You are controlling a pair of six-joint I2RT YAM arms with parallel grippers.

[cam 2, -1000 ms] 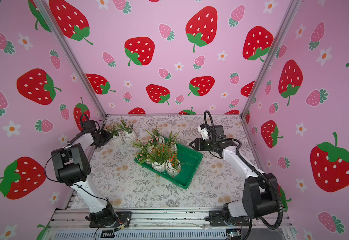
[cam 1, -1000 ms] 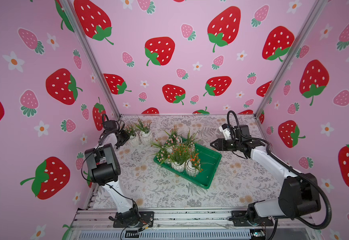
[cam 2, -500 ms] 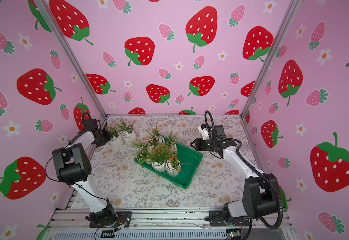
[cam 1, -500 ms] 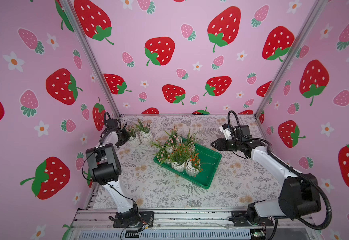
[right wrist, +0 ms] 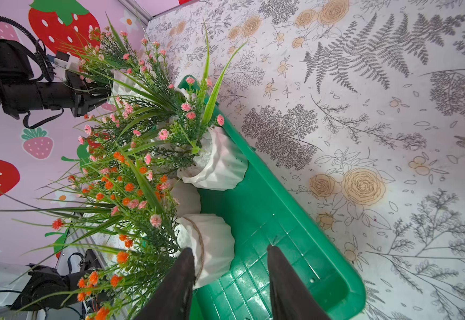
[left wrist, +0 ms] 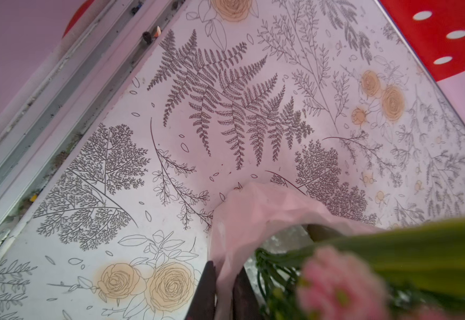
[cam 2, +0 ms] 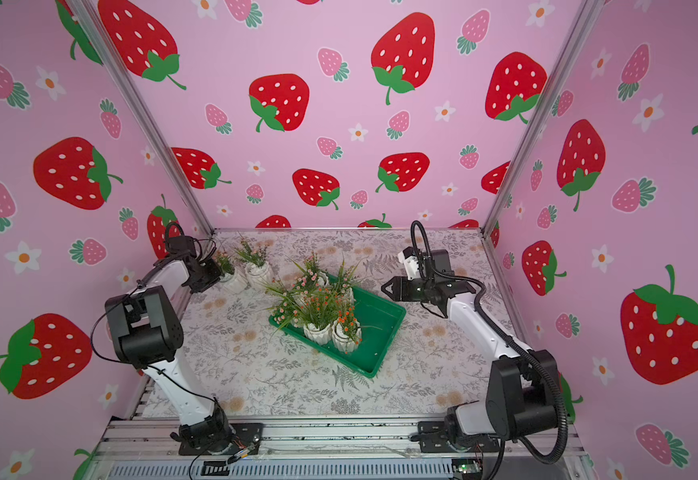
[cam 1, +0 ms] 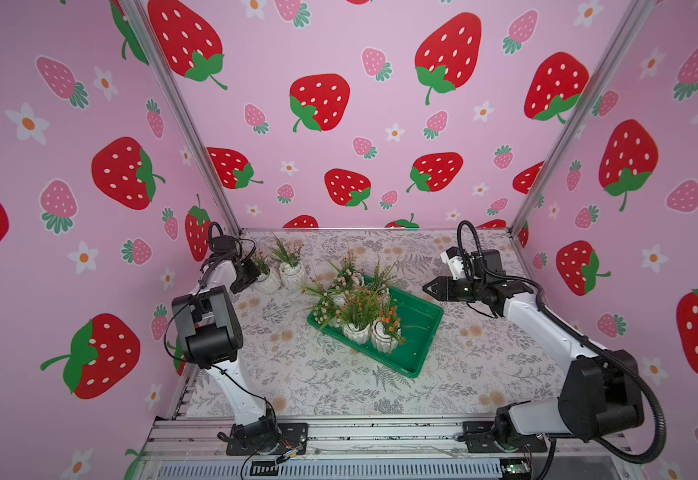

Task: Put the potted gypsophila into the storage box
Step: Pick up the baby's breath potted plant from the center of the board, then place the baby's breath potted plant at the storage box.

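White ribbed pot (left wrist: 249,213) of pink blooms is rim-pinched by left hand (left wrist: 225,279); right hand (right wrist: 229,250) spread.

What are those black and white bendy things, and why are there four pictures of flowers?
They are two robot arms, each ending in a pinching hand. Two pictures look down from above; two come from cameras on the arms' wrists. On the flowery table sits a green box holding small flower pots, with two more pots outside it. The left hand is pinched shut on the rim of one outside pot. The right hand is open beside the box, holding nothing.
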